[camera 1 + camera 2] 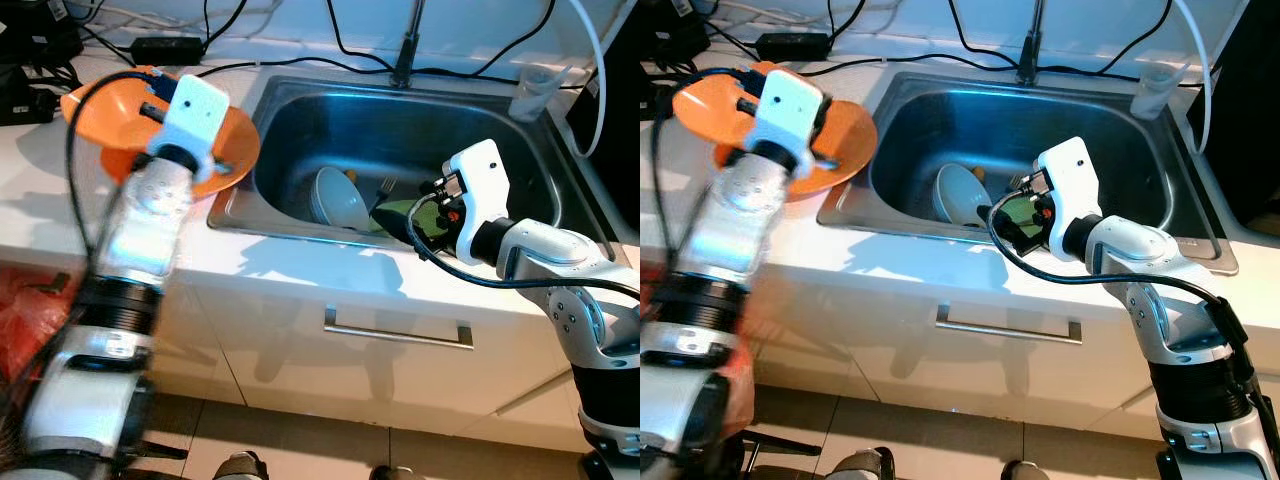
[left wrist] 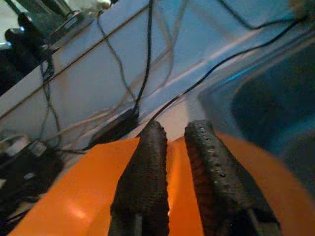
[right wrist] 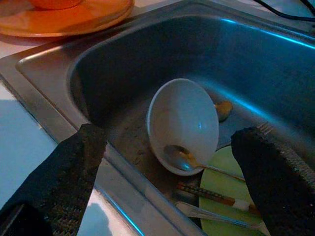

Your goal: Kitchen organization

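Right gripper (image 3: 167, 182) fingers spread wide over sink (image 1: 300, 110) near edge; white bowl (image 3: 183, 125) tipped on its side inside. Left gripper (image 2: 179, 162) above orange plate (image 2: 74, 201) on the counter.

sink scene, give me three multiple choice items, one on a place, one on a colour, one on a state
1. Where is the white bowl?
A. in the sink
B. on the counter
C. on the floor

2. What colour is the plate beside the sink?
A. blue
B. orange
C. black

3. How do the right tool's fingers stand?
A. clamped on the bowl
B. shut on a spoon
C. open, holding nothing

Answers:
1. A, the bowl lies tilted in the basin next to a green plate.
2. B, it sits orange on the counter under the left tool.
3. C, the right wrist view shows the two fingers wide apart above the bowl.
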Tool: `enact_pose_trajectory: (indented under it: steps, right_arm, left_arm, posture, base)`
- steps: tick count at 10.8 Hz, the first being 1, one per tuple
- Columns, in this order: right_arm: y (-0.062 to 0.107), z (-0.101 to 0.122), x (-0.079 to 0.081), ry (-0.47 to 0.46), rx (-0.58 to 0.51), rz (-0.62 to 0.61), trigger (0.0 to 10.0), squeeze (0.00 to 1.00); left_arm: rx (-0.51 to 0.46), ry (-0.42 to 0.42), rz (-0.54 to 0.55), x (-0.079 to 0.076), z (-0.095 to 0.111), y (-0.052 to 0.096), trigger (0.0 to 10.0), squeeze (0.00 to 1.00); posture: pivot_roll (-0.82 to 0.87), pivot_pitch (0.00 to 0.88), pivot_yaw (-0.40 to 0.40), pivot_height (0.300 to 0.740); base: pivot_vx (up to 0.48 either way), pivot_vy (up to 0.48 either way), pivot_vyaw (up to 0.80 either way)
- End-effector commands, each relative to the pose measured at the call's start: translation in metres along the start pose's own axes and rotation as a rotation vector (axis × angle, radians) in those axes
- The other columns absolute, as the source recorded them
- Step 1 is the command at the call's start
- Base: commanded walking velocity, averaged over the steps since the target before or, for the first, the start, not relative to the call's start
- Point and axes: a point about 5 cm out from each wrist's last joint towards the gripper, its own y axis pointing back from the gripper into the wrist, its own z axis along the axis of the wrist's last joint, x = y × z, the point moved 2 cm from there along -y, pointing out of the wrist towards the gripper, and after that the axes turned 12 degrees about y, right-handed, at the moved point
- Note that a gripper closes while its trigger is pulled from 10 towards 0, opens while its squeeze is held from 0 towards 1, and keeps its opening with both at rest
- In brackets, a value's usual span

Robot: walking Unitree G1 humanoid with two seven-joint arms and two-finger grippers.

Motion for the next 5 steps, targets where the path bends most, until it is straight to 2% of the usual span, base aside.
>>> enact_pose_trajectory:
  steps: [1,3,5]
  right_arm:
    - [0.001,0.003,-0.003,0.008,-0.011,-0.006,10.0,0.0]
    - [0.0,0.003,-0.002,0.006,-0.014,-0.006,10.0,0.0]
    - [-0.001,0.003,-0.002,0.005,-0.014,-0.005,10.0,0.0]
  left_arm:
    - [-0.016,-0.036,-0.023,-0.001,0.011,-0.003,10.0,1.0]
    - [0.016,-0.084,-0.022,0.003,0.008,-0.003,10.0,1.0]
    - [0.063,-0.108,-0.01,0.007,-0.005,-0.001,10.0,1.0]
  posture:
    - [-0.03,0.089,0.003,0.74]
    - [-0.02,0.089,0.004,0.74]
    - [-0.02,0.091,0.003,0.74]
  base:
    - [0.0,0.0,0.0]
    - [0.0,0.0,0.0]
    - [0.0,0.0,0.0]
